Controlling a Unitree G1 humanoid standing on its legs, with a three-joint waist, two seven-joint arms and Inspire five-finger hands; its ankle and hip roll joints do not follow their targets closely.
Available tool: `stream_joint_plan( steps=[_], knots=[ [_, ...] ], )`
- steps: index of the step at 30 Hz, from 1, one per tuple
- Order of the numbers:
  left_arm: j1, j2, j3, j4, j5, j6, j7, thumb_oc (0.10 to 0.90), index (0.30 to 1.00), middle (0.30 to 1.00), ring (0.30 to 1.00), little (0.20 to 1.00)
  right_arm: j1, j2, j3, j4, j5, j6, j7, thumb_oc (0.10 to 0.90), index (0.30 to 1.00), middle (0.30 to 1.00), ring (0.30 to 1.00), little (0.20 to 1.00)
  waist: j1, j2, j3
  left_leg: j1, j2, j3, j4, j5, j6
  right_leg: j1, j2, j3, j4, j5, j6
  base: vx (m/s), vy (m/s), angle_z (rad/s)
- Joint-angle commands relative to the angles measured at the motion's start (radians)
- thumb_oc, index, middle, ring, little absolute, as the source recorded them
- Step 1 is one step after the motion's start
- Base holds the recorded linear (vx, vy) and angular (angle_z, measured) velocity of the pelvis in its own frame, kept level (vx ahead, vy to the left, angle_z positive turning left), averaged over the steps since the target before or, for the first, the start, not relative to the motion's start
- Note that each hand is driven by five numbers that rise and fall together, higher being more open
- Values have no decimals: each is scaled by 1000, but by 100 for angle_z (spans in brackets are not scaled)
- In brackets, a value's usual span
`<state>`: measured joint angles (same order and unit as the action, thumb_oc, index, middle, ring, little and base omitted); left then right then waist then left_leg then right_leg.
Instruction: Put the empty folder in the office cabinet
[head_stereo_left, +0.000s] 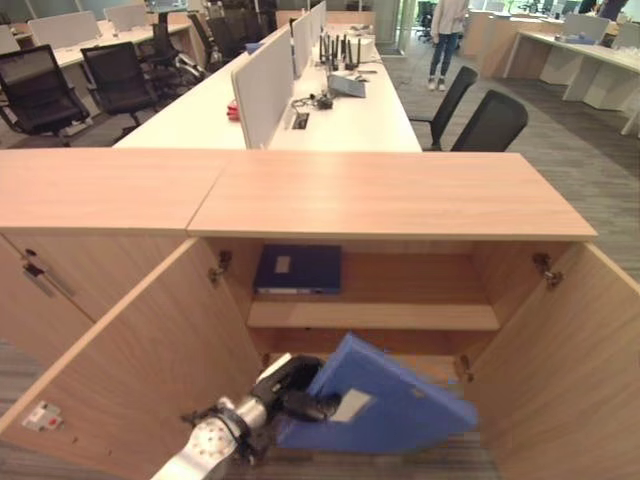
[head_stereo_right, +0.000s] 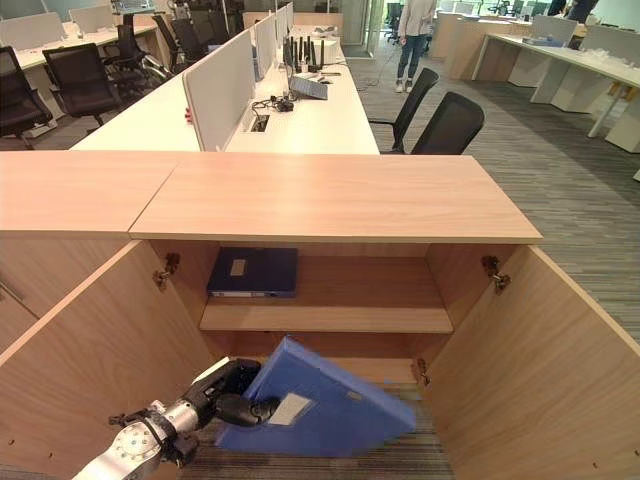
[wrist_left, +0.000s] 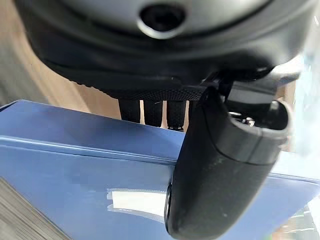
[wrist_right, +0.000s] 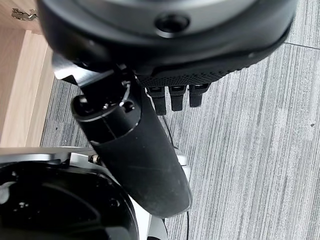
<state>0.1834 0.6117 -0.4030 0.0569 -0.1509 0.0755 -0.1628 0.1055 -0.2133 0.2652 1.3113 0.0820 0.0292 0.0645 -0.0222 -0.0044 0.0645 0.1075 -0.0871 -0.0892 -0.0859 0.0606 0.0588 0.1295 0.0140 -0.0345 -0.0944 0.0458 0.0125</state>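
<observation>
A blue folder (head_stereo_left: 390, 400) with a white label hangs tilted in front of the lower compartment of the open wooden office cabinet (head_stereo_left: 400, 195), its far corner pointing in under the shelf (head_stereo_left: 400, 317). My left hand (head_stereo_left: 290, 390) is shut on the folder's near left edge. In the left wrist view the thumb (wrist_left: 220, 165) lies on the blue cover (wrist_left: 75, 165) while the fingers go behind it. A second, darker blue folder (head_stereo_left: 298, 268) lies flat on the upper shelf at the left. My right hand (wrist_right: 135, 150) hangs idle over grey carpet, fingers relaxed, holding nothing.
Both cabinet doors stand wide open, the left door (head_stereo_left: 130, 370) beside my arm and the right door (head_stereo_left: 570, 360) opposite. Behind the cabinet are white desks (head_stereo_left: 340, 110) and black office chairs (head_stereo_left: 490, 120). A person (head_stereo_left: 447, 40) stands far back.
</observation>
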Motion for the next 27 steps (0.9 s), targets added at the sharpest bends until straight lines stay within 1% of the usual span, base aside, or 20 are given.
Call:
stream_joint_plan(
  steps=[1,2,3,4,7,8,9,10,11,12,16,21,22,23,27],
  knots=[
    [-70,-28,90,-87,137,-118,12,400,300,300,300,300,-96,-42,36,-127,64,-35,-19,800,900,900,900,900,4,-13,-17,13,17,-27,-1,-116,-28,10,-9,-19,7,-80,55,0,0,0],
    [-58,-30,102,-82,157,-121,16,400,300,300,300,300,-94,-57,43,-219,56,-38,-27,800,900,900,900,900,4,-13,-15,12,17,-26,-1,-117,-28,9,-9,-19,7,-80,56,0,0,0],
    [-57,-30,102,-82,157,-121,16,400,300,300,300,300,-91,-59,43,-223,56,-36,-27,800,900,900,900,900,4,-12,-16,12,17,-26,-1,-117,-28,9,-9,-19,7,-80,56,0,0,0],
    [-51,-35,115,-77,188,-123,24,400,300,300,300,300,-95,-104,44,-387,30,-40,-55,800,900,900,900,900,2,-12,-15,12,17,-24,-1,-117,-27,9,-9,-18,7,-80,56,0,0,0],
    [-39,-39,134,-80,214,-131,46,400,300,300,300,300,-82,-177,29,-635,-22,-50,-88,800,900,900,900,900,-1,-10,-11,13,15,-21,-1,-119,-25,8,-12,-20,7,-79,57,7,9,-1],
    [-107,-82,30,-23,225,-136,63,400,300,300,300,300,-381,8,187,-515,-27,-36,-197,800,900,900,900,900,21,-5,-18,14,14,-25,-1,-118,-21,11,-14,-19,7,-78,54,19,14,-10],
    [-108,-82,30,-22,225,-136,63,400,300,300,300,300,-382,8,186,-514,-27,-37,-197,800,900,900,900,900,20,-6,-17,14,14,-26,-1,-118,-21,11,-14,-19,7,-78,54,3,36,-19],
    [-119,-106,53,1,201,-126,124,400,300,300,300,300,-225,-83,111,-516,0,-81,-178,800,900,900,900,900,13,0,-9,13,12,-25,-1,-115,-22,11,-18,-24,7,-79,56,-16,24,-23],
    [-118,-107,52,0,201,-125,124,400,300,300,300,300,-224,-84,111,-516,1,-81,-177,800,900,900,900,900,13,1,-10,13,12,-26,-1,-115,-22,12,-18,-24,7,-79,56,-37,29,12],
    [-81,-82,86,-42,170,-134,119,400,300,300,300,300,-213,-122,93,-647,-12,-67,-168,800,900,900,900,900,16,4,-1,12,11,-26,-1,-114,-22,12,-17,-25,7,-78,55,-23,6,23],
    [-31,-73,120,-100,123,-143,104,400,300,300,300,300,-192,-152,106,-802,-13,-79,-120,800,900,900,900,900,20,3,2,17,11,-26,-1,-117,-22,18,-18,-25,7,-82,53,-2,-3,3],
    [-13,-69,146,-145,76,-154,94,400,300,300,300,300,-165,-163,121,-874,4,-85,-77,800,900,900,900,900,23,1,0,25,12,-29,-1,-125,-24,26,-17,-30,7,-93,52,18,-8,3],
    [-12,-69,147,-146,76,-154,94,400,300,300,300,300,-165,-163,121,-875,4,-84,-77,800,900,900,900,900,22,0,1,21,12,-29,-1,-116,-24,22,-18,-30,7,-86,52,0,0,0],
    [-9,-67,155,-155,76,-155,94,400,300,300,300,300,-158,-163,122,-883,9,-84,-70,800,900,900,900,900,23,0,-1,26,13,-31,-1,-124,-24,27,-17,-33,7,-95,52,0,0,0],
    [15,-59,187,-168,76,-160,91,400,300,300,300,300,-129,-166,119,-931,24,-79,-37,800,900,900,900,900,26,0,1,24,14,-32,-1,-124,-26,26,-17,-33,7,-98,51,8,-3,0]
  ],
)
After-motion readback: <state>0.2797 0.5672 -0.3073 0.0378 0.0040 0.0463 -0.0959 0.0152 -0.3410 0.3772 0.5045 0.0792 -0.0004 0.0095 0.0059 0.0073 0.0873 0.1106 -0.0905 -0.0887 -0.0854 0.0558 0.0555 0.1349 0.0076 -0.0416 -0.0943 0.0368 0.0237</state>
